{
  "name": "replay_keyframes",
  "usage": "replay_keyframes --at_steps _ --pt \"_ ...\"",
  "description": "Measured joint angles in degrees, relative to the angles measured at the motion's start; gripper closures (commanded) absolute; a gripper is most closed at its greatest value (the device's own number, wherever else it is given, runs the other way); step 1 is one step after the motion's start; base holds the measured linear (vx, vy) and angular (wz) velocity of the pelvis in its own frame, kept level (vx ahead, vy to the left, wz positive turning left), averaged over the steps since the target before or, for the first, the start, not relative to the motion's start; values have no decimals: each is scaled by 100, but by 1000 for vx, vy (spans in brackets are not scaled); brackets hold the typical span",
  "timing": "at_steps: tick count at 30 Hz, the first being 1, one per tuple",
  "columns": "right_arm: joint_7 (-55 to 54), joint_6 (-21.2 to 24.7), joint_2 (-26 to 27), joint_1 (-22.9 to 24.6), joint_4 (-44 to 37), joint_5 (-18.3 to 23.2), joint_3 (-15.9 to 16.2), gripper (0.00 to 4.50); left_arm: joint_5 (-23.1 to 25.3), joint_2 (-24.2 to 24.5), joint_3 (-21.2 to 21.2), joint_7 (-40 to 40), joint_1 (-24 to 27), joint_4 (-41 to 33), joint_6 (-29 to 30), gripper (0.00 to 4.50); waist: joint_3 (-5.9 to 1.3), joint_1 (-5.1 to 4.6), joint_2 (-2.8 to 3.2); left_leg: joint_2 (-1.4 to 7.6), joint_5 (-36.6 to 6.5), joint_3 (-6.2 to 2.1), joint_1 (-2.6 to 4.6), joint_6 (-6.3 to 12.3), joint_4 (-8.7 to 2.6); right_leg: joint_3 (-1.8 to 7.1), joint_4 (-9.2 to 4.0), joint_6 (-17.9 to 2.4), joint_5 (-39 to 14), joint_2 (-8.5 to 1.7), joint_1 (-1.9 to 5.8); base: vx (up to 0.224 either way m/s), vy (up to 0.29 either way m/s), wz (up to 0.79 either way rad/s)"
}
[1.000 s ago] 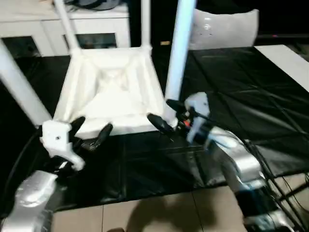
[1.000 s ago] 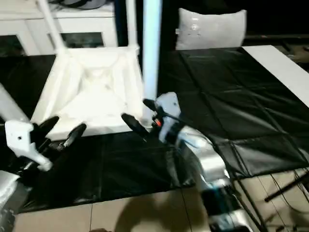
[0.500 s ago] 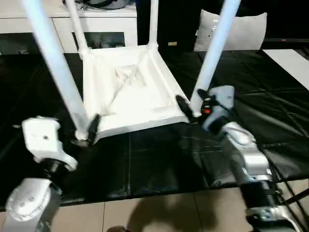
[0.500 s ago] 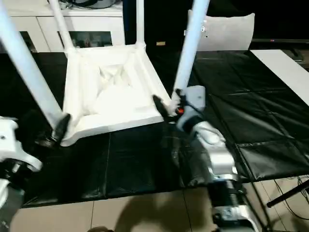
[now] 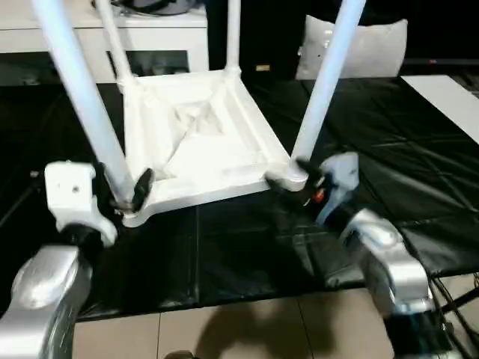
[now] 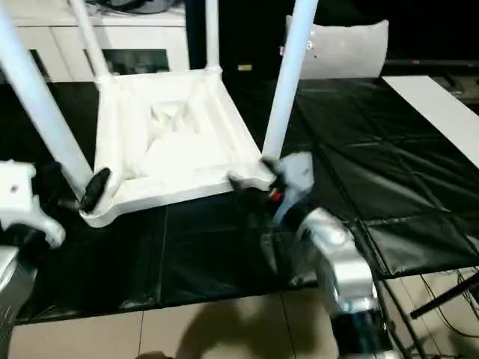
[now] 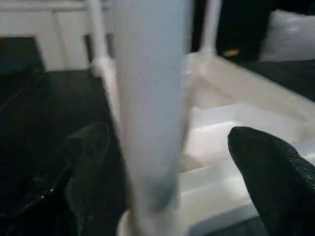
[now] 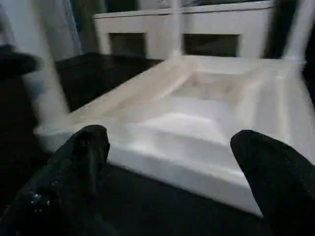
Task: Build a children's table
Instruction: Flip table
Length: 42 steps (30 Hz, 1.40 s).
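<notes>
The children's table lies upside down on the black mat, its ribbed white tabletop [image 5: 202, 142] facing up. White legs stand in the corner sockets: near left [image 5: 78, 90], near right [image 5: 325, 82], and two at the back [image 5: 233, 34]. My left gripper [image 5: 127, 196] is open at the near left corner. In the left wrist view its fingers [image 7: 270, 172] straddle that leg [image 7: 152, 123] with room to spare. My right gripper [image 5: 288, 178] is open at the near right corner, by the leg's base. The right wrist view has the tabletop's near rim [image 8: 162, 162] ahead of its spread fingers [image 8: 78, 167].
A grey cushion [image 5: 374, 46] leans at the back right, and a white cabinet [image 5: 90, 37] runs along the back left. The black mat [image 5: 389, 134] covers a raised work surface, with a white board [image 5: 449, 97] at its right edge. Beige tiles [image 5: 247, 333] lie in front.
The view has shifted. My left gripper has come in around the near left leg. My right gripper has settled lower at the near right corner. Both stay open.
</notes>
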Motion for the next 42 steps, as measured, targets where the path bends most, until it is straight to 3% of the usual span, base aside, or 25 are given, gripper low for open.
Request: replay_keyframes --at_steps 7,14,26,35,42 --pt "164 300 -71 65 -279 58 220 0 37 -47 -121 20 -349 681 -67 30 -14 -3 -49 1 0 -1 -1 0 5 2 -2 -30 22 2 0 0 0 0" --pt "221 519 -115 138 -406 59 362 0 122 -45 -140 10 -570 1137 -275 30 -15 0 -51 1 0 -1 -2 0 5 2 -2 -31 22 2 -1 0 0 0" --pt "412 509 -203 151 -407 53 418 0 152 18 -160 -155 -660 1624 -613 30 -15 7 -52 2 0 -1 -2 0 5 1 -2 -32 23 1 -1 0 0 0" --pt "801 501 -366 167 -449 139 490 0 -312 421 24 -1309 -1059 2527 -1335 39 -16 54 -53 2 0 -1 0 0 5 1 0 -34 24 2 -1 0 0 0" --pt "1096 529 -512 200 -498 203 599 0 -349 930 -59 -2230 -1254 3263 -1601 112 -16 56 -53 4 2 -1 4 -2 5 0 4 -38 26 2 -1 0 0 0"
